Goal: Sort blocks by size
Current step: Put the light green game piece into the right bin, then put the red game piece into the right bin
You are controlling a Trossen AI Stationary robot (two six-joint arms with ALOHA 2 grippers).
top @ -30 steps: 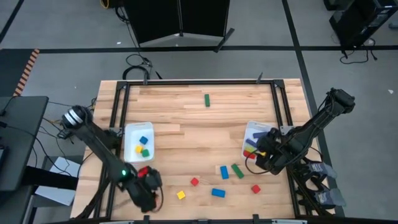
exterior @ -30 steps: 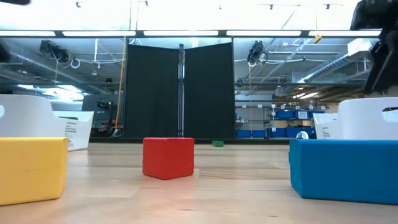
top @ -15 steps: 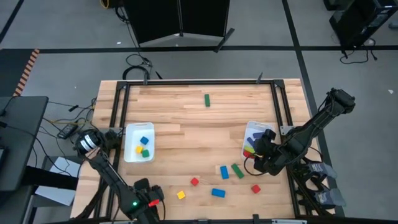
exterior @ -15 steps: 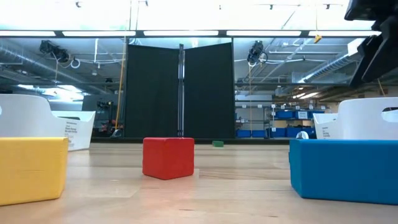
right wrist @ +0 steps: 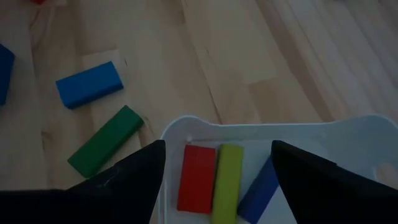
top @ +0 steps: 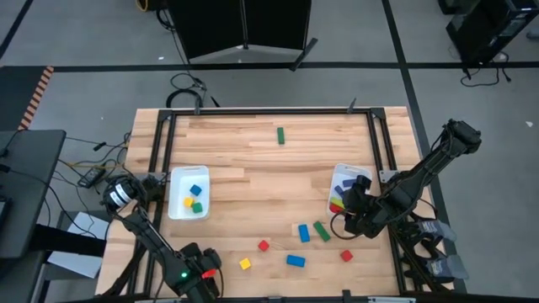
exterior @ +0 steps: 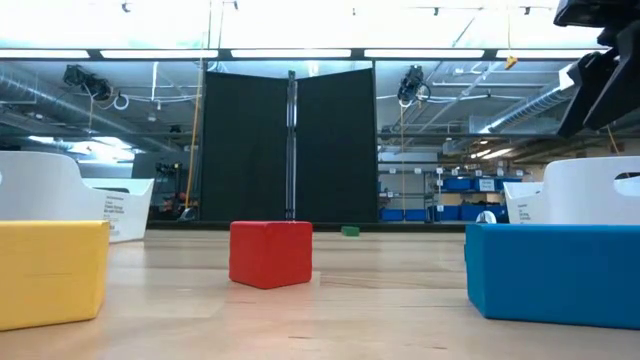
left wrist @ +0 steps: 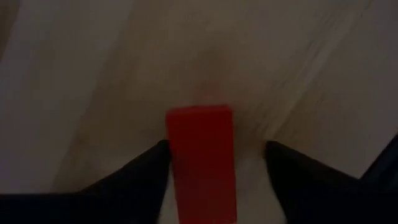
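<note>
Red bar (left wrist: 202, 163) sat between my left end effector's (left wrist: 214, 180) parted fingers, low at the worktop's (top: 253, 151) near-left corner; I judged squeezing squarely best. Right end effector (right wrist: 214, 180) hovered open over its bin (right wrist: 348, 134).

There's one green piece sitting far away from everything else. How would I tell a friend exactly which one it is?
Start at the wooden table and look to its far edge, away from both arms and both white bins. The lone green bar lies there by itself near the middle of that edge. The other green bar lies near the front, among blue and red blocks.
</note>
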